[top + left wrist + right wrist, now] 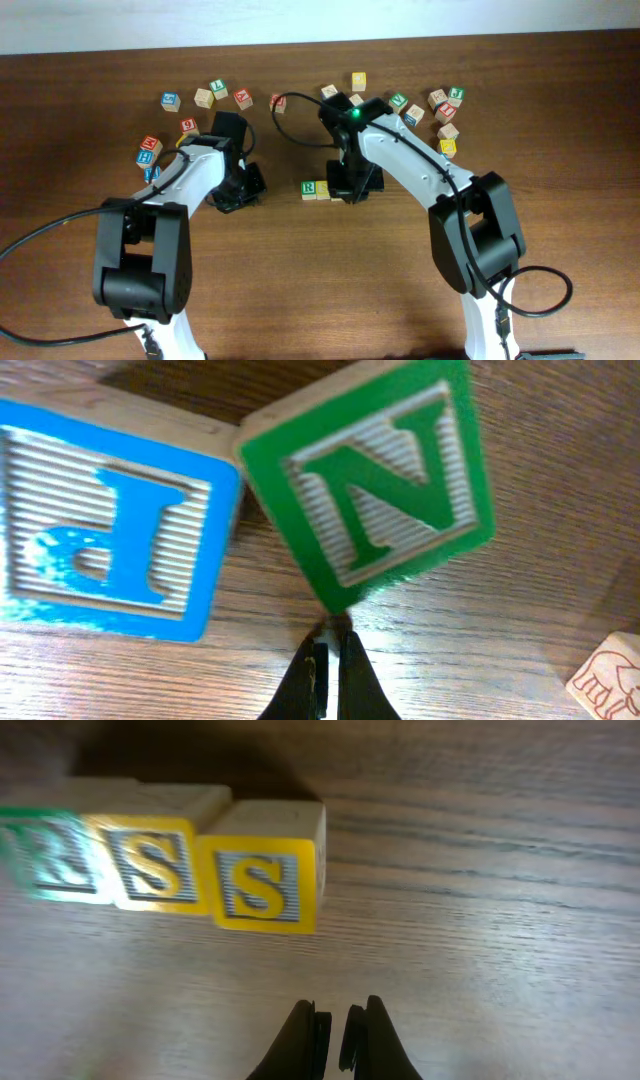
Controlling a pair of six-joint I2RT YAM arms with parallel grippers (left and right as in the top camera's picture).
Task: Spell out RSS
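Right wrist view: three wooden cubes stand in a row on the brown table [500,920], at ten o'clock from the right gripper [333,1015]. The R cube [45,860] shows a green R on white. Touching it at three o'clock is the first S cube [150,865], then the second S cube [260,885], which sits slightly out of line. Both S faces are yellow, and the row reads R S S. The right gripper's jaws are nearly together and grip nothing.

Left wrist view: the left gripper [328,650] has its jaws together and empty. At twelve o'clock lies a tilted N cube [370,480], green. At ten o'clock is a blue cube [110,530] with an upside-down P.

Overhead view: loose cubes [445,110] lie scattered at twelve o'clock from the row.
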